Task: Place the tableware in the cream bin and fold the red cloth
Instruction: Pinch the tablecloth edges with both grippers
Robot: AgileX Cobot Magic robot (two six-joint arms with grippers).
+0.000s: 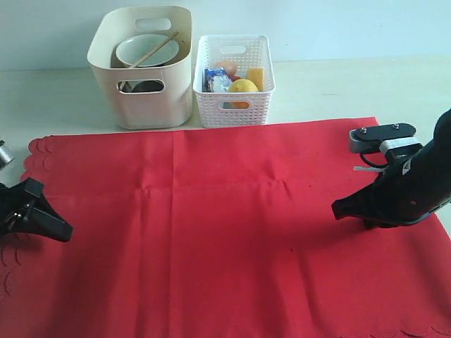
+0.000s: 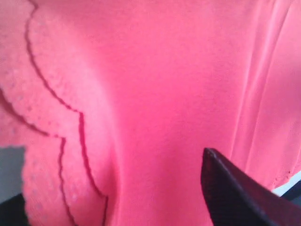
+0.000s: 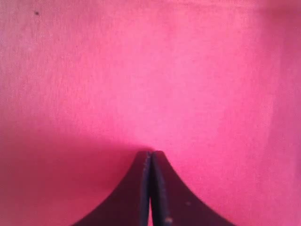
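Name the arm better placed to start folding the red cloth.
Left, I'd judge. The left claw sits at the red cloth's scalloped edge, fingers apart with fabric below them. The right claw is shut, well inside the cloth's edge.

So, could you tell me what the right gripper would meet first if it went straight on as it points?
Most likely the red cloth: the right gripper, jaws together, points low across it, and its wrist view shows only fabric ahead. Whether the tips touch it is unclear.
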